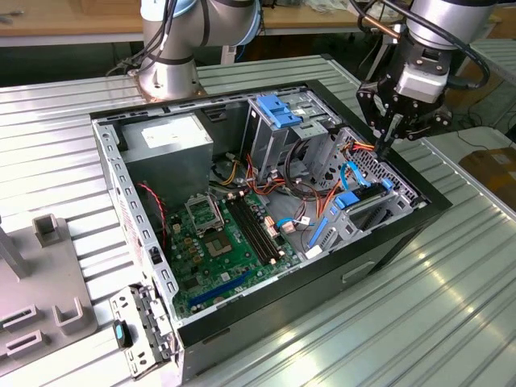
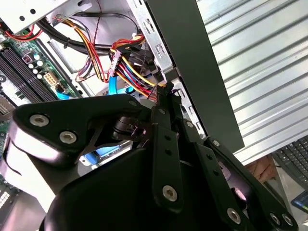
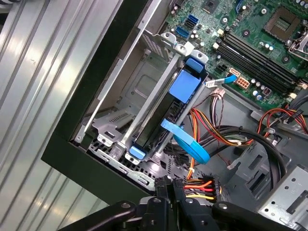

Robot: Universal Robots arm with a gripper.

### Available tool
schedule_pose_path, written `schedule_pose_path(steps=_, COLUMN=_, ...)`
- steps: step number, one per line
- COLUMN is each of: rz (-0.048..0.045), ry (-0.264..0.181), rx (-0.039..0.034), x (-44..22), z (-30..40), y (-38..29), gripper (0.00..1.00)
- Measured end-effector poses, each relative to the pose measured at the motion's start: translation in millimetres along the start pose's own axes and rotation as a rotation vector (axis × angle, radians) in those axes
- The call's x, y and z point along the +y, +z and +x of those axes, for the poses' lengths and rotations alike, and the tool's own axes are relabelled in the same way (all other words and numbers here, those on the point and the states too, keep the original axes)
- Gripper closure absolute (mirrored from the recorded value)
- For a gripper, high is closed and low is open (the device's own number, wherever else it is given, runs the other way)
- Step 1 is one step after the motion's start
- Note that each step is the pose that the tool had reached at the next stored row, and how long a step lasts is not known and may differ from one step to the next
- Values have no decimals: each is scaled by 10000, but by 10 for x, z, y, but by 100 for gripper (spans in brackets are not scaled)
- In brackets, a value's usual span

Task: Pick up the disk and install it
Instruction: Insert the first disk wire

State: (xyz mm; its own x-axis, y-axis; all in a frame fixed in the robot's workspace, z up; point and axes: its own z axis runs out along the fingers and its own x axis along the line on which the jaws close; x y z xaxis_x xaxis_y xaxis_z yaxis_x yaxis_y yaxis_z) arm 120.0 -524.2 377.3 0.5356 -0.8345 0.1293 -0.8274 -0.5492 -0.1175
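Blue rails mark the disk point(image 3: 159, 120) — it sits on edge in the drive bay at the front corner of the computer case point(image 1: 266, 310). The claw point(image 1: 389, 139) hovers just above that bay, fingers pinched together, holding nothing.

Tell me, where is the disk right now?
The disk sits in the metal bay inside the computer case, on the exterior view's right, next to the coloured wires. The gripper hangs just above that corner.
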Motion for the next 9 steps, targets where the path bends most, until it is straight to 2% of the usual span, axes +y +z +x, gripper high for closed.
schedule_pose_path(steps=3, rz=-27, ry=204, rx=24, x=0, z=0, y=1, gripper=84)
schedule_pose_path(steps=9, rz=-182, ry=1388, rx=165, x=1, z=-1, y=5, gripper=84)
